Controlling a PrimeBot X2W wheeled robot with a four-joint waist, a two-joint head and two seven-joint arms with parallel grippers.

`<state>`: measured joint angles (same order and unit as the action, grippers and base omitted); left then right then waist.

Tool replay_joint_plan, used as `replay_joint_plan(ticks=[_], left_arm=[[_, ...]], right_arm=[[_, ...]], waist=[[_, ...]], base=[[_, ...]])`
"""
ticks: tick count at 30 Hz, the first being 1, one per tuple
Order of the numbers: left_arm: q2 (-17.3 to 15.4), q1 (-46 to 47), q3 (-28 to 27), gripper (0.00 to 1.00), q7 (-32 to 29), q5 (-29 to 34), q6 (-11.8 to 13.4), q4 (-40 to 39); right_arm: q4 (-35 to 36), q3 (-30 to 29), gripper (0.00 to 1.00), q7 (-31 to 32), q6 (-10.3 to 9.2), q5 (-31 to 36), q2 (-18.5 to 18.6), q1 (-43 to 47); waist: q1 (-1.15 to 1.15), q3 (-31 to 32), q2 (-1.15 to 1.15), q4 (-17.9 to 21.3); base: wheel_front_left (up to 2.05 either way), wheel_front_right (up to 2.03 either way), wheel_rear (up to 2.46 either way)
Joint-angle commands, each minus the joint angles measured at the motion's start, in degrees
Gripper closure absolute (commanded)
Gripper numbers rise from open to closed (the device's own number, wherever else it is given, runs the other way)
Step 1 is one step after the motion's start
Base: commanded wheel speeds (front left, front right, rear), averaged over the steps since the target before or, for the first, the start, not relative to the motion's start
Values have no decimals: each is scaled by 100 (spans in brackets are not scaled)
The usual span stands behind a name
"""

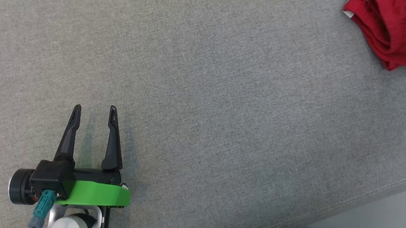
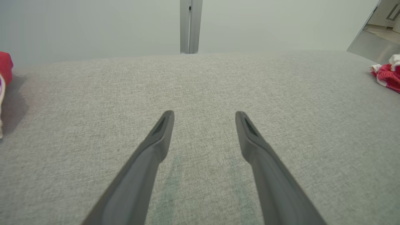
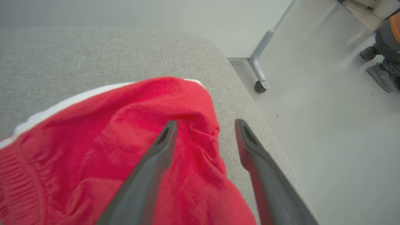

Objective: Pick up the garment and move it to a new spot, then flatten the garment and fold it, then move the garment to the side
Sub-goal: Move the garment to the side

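The red garment (image 1: pixel 397 22) lies crumpled near the right edge of the grey bench (image 1: pixel 201 92). The right gripper (image 3: pixel 206 122) hovers over it, jaws wide and holding nothing. The left gripper (image 1: pixel 94 110) hangs over bare bench, jaws also wide.

A wide grey fabric surface (image 1: pixel 201 92) lies under soft, even light, with a stitched seam (image 1: pixel 340 204) running just inside its near edge. Behind it stands a plain pale wall (image 2: pixel 93 28), split by a grey metal upright (image 2: pixel 190 26). Past the rounded corner, the pale glossy floor (image 3: pixel 328 131) carries a grey castor leg (image 3: pixel 260 75) and, farther off, what may be someone's dark shoes (image 3: pixel 379 76).
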<state>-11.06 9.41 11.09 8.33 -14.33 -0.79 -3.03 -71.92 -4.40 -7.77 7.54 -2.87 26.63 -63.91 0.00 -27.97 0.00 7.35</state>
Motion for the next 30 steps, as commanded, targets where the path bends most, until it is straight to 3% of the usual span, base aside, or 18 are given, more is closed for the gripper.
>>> replay_joint_plan(ticks=[1,8,19,23,30], left_arm=[[9,63,0,0,43,-59,18,39],[86,-31,16,0,184,-168,24,240],[339,-77,-181,0,533,-536,10,1071],[419,-130,-266,0,624,-616,16,1450],[485,-365,-376,0,692,-536,67,1827]], right_arm=[[-39,-88,0,-46,-10,122,11,45],[-62,-394,0,-261,-10,565,-209,173],[379,-24,0,-718,-11,279,-1228,818],[1082,276,0,-742,-11,-90,-1518,1404],[2940,561,0,-742,-10,-449,-1814,2999]], waist=[[0,88,0,-8],[0,538,0,-26],[0,1673,0,-310],[0,1975,0,-437],[0,2376,0,-659]], base=[[0,0,0],[0,0,0],[0,0,0],[0,0,0],[0,0,0]])
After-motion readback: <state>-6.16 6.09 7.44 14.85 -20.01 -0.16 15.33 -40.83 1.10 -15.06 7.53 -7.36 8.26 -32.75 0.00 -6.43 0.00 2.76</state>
